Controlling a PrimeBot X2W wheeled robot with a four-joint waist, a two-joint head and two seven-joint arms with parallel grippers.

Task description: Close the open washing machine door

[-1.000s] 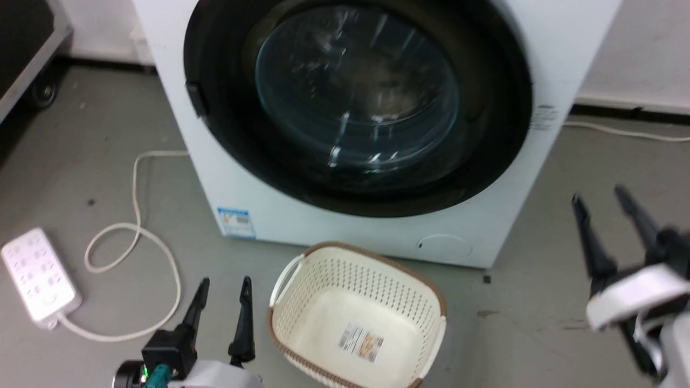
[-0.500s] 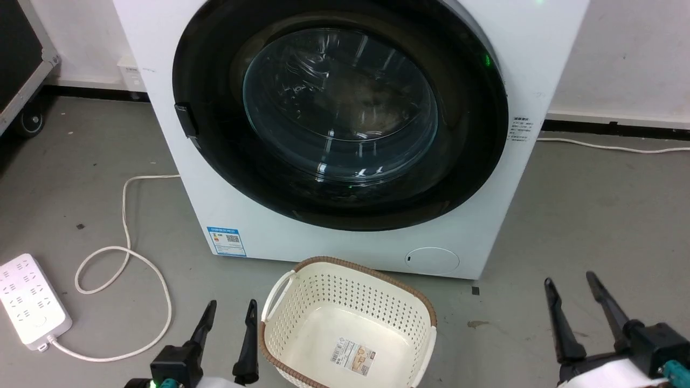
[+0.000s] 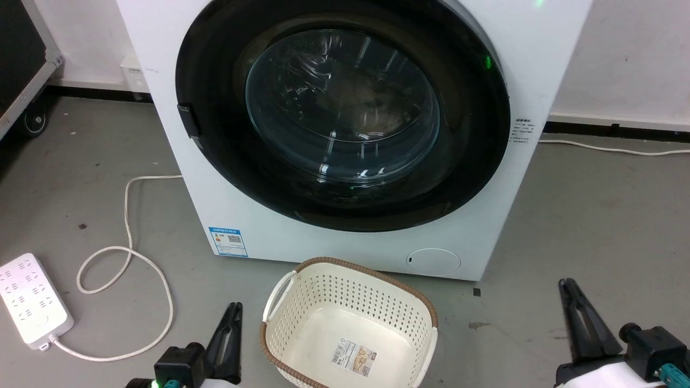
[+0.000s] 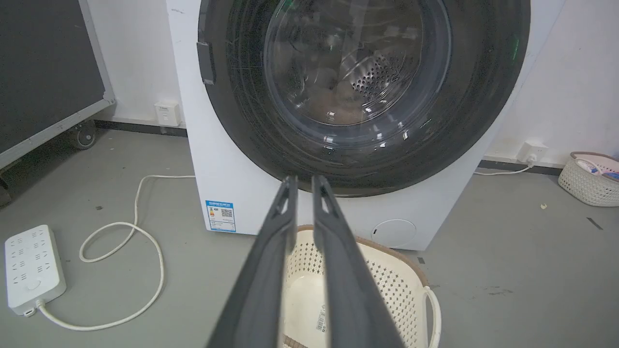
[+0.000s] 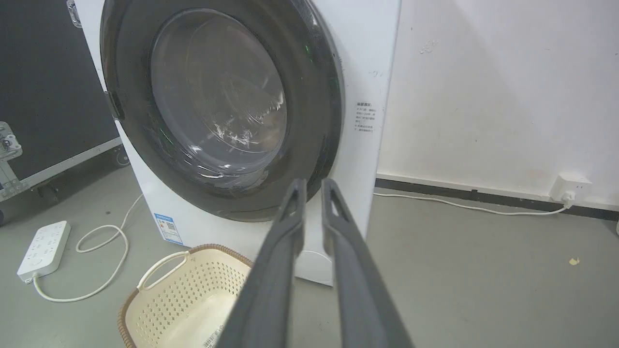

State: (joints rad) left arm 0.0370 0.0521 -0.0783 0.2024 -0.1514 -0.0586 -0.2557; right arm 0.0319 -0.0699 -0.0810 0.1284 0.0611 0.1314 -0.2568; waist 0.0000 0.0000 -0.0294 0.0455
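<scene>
Apparently the washing machine door (image 3: 343,113) already sits flush in the front of the washing machine (image 3: 259,226), far centre, with its handle tab at the left. The left gripper (image 3: 235,308) and right gripper (image 3: 566,285) hang low and near, on either side of a basket (image 3: 350,262), jaws clenched on nothing. The closing looks done. The next move only needs to check the latch.

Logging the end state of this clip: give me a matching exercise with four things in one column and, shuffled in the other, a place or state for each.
Things:
1. washing machine door
2. laundry basket
3. power strip
4. blue label sticker

Places or states:
a. lower left of the washing machine front
b. shut, flush in its round recess
c. on the floor, left of the machine
d. holds no laundry, stands before the machine

Pairs: 1-b; 2-d; 3-c; 4-a.
</scene>
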